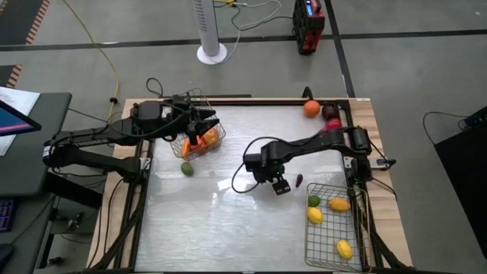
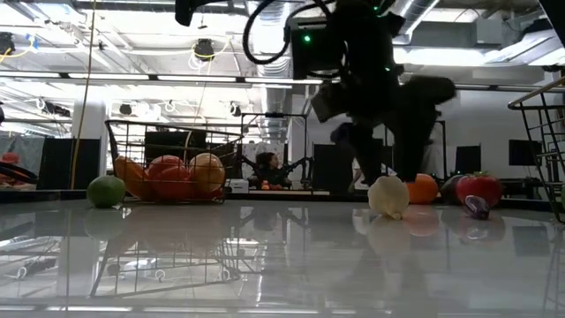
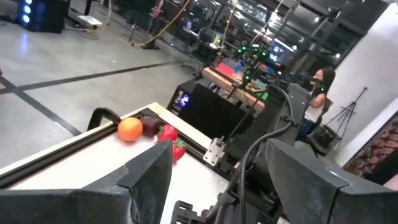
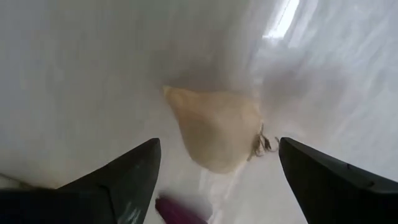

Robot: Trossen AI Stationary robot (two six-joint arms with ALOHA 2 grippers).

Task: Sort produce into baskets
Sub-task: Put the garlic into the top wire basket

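Note:
A white garlic bulb lies on the table near its middle and also shows in the low view. My right gripper is open and points down over it, one finger on either side and apart from it; in the high view it is at the table's centre. A small purple piece lies next to it. My left gripper is open and empty above the left wire basket, which holds orange and red produce. A green lime rests on the table near that basket.
The right wire basket at the near right holds lemons and a lime. An orange, a dark red fruit and a red pepper sit at the far right corner. A person stands beyond the table.

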